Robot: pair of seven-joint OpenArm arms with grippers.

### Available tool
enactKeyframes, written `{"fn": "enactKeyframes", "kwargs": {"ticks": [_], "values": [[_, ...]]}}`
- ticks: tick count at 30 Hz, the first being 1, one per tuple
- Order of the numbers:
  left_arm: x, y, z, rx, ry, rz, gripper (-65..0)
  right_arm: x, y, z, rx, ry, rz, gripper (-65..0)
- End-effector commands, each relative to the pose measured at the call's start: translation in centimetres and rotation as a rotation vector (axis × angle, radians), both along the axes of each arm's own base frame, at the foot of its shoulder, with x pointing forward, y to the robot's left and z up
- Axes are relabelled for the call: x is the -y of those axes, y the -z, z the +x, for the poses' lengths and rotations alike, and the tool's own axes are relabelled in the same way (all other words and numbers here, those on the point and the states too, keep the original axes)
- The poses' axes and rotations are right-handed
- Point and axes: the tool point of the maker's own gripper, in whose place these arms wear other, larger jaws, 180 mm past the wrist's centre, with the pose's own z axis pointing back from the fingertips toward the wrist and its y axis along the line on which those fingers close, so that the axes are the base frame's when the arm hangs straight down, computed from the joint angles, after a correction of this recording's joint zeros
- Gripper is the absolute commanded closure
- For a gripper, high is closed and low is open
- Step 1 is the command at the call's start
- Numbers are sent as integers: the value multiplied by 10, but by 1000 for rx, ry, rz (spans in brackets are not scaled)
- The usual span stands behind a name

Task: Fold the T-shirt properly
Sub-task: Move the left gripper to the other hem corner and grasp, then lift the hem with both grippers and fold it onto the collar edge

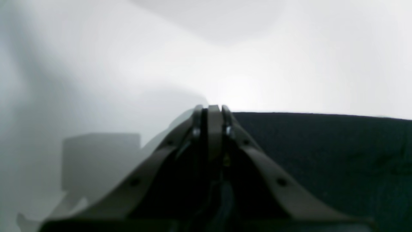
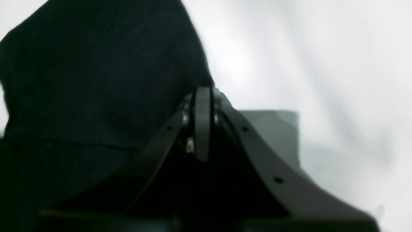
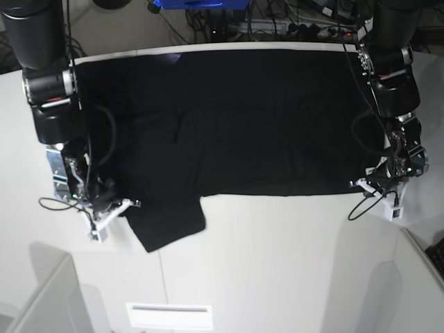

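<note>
Clearly both claws are closed. The left claw (image 1: 214, 111) has its jaws pressed together at the near edge of the shirt (image 1: 322, 151), at the hem corner; whether cloth is pinched between them I cannot tell. The right claw (image 2: 202, 93) is closed too, with black cloth touching its tips. There is one shirt (image 3: 236, 125), black, spread flat across the far half of the white table (image 3: 277, 263). One sleeve (image 3: 166, 222) lies toward the near edge. I count two arms and one shirt. No print or writing can be read.
</note>
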Motion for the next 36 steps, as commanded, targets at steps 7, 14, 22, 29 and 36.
{"fn": "enactKeyframes", "kwargs": {"ticks": [7,14,22,29,36], "values": [[4,-39,-14,94,92,141,0,2,-31,15,101,-18,-1,0],[-8,-67,-34,183,39,178,0,16,-51,9,169,48,59,0],[0,-96,-49,223,37,169,0,16,-62,-9,156,42,79,0],[8,-127,-67,250,47,136,0,21,-79,-32,159,34,81,0],[18,-128,-91,229,88,181,0,28,-97,-62,162,38,73,0]]}}
